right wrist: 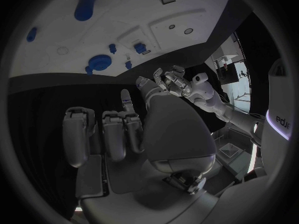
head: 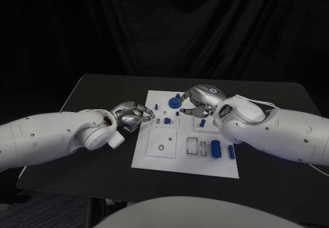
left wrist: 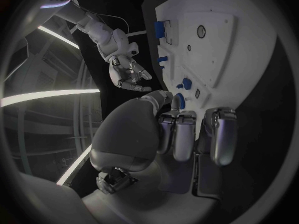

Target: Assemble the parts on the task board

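Black counter (head: 102, 90) carries the task board (head: 154, 159). From the head view, I see my left robot hand (head: 132, 116) curled beside the board's edge, my right robot hand (head: 197, 102) curled above blue parts (head: 175, 101). Both wrist views show fingers (left wrist: 181, 134) folded, holding nothing.

We see the task board (head: 154, 161) lying mid-worktop (head: 89, 90), parts (head: 216, 148) standing on it, the left hand (head: 133, 116) at its left edge and the right hand (head: 195, 102) over its far side.
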